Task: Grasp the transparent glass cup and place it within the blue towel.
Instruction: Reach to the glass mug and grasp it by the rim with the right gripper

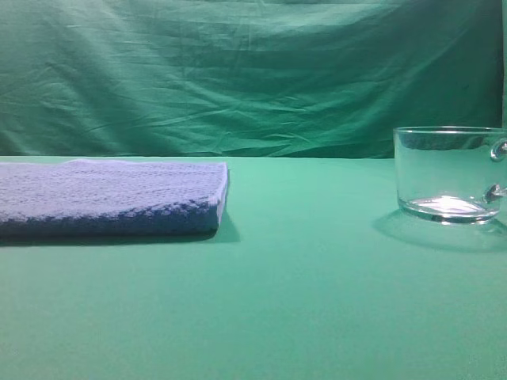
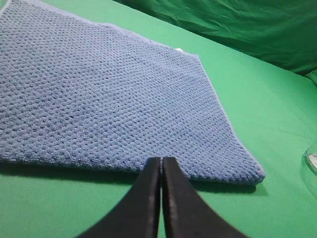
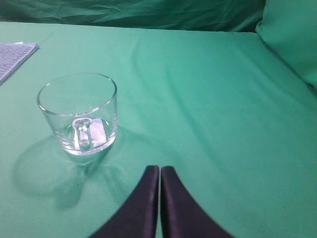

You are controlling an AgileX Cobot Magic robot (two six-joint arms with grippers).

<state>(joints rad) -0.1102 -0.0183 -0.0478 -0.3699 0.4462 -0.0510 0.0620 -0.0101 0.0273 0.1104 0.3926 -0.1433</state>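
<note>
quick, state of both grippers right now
Left gripper: shut, holding nothing, near the edge of the thick blue-purple terry towel.
Right gripper: shut, holding nothing, apart from the clear glass cup with a handle.

Left gripper (image 2: 161,166): two matte black fingers (image 2: 143,203) are shown at the bottom centre of the left wrist frame, broad at the base and tapered to narrow tips. Right gripper (image 3: 159,173): an identical black pair is seen at bottom centre. No cables, screws or markings are discernible.
</note>
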